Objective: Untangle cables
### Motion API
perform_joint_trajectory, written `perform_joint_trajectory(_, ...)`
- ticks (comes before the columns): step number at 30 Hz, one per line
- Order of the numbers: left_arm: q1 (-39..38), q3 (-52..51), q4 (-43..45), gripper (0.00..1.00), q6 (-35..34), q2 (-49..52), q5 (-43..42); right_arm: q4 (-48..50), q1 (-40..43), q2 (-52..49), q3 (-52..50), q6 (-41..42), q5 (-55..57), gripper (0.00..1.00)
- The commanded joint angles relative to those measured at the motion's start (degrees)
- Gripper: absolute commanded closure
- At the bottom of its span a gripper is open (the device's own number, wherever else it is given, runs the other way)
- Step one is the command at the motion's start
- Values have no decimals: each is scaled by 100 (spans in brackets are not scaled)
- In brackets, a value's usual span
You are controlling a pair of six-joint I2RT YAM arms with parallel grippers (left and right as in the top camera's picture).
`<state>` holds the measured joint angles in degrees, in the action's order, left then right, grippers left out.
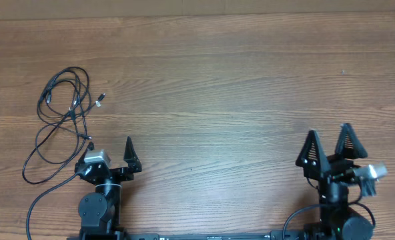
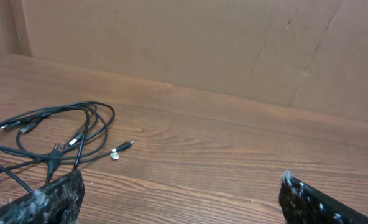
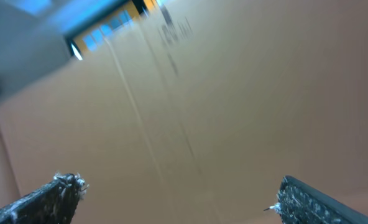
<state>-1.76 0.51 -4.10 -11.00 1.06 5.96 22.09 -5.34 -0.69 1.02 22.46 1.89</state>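
Observation:
The cables [image 1: 64, 110] are thin black cords in a loose tangle of loops at the table's left, with a silver-tipped plug [image 1: 100, 99] lying at the bundle's right. In the left wrist view the bundle [image 2: 53, 134] lies at the left and the silver plug [image 2: 117, 152] beside it. My left gripper [image 1: 109, 148] is open and empty, just below and right of the tangle, its left finger near the lowest strands. My right gripper [image 1: 329, 139] is open and empty at the right front, far from the cables. Its wrist view shows mostly a blurred cardboard wall.
A brown cardboard wall [image 2: 202, 43] stands along the table's far edge. A thicker black arm wire [image 1: 41, 200] curves at the front left by the left arm's base. The wooden table [image 1: 217, 100] stretches between the two arms.

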Motion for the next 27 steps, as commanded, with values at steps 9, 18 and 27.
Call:
perform_joint_trajectory(9,26,-15,-2,0,-79,-42,-66,-2546,-22,52,-59,-109,236,0)
perform_joint_trajectory(18,26,-15,-2,0,-79,-42,-66,-2671,-81,52,-59,-1526,37,0)
perform_joint_trajectory(27,26,-15,-4,0,-79,-42,-66,-2671,-81,52,-59,-1526,39,0)
